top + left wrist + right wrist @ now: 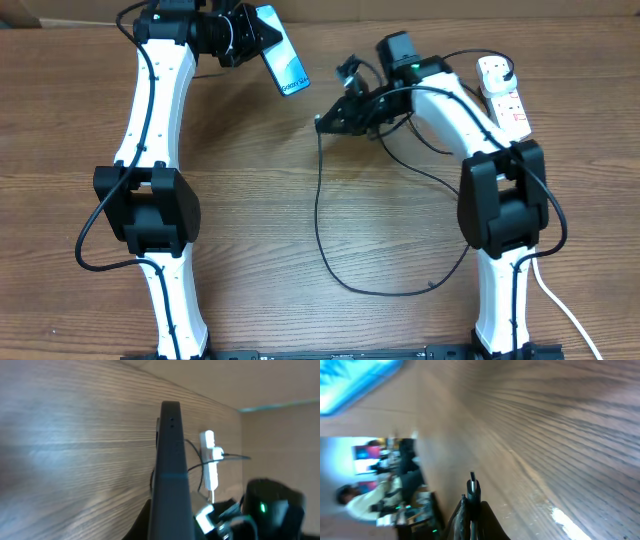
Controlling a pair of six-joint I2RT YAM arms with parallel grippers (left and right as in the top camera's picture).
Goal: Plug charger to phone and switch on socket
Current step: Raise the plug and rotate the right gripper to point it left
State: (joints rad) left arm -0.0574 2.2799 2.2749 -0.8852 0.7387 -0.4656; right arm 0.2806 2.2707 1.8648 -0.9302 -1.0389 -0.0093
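My left gripper (pixel 250 38) is shut on the phone (pixel 283 62) and holds it tilted above the table at the back, its light-blue screen up. In the left wrist view the phone (pixel 171 470) shows edge-on. My right gripper (pixel 330 120) is shut on the charger's small black connector (pixel 472 491), its tip pointing forward; a blurred corner of the phone (pixel 355 380) is at the upper left of that view. The black cable (pixel 322 220) loops over the table from the gripper. The white socket (pixel 503 92) lies at the back right, a black plug in it.
The socket's thick white cord (pixel 560 305) runs down the right side past the right arm's base. The socket also shows far off in the left wrist view (pixel 209 457). The table's back edge lies just behind the left gripper.
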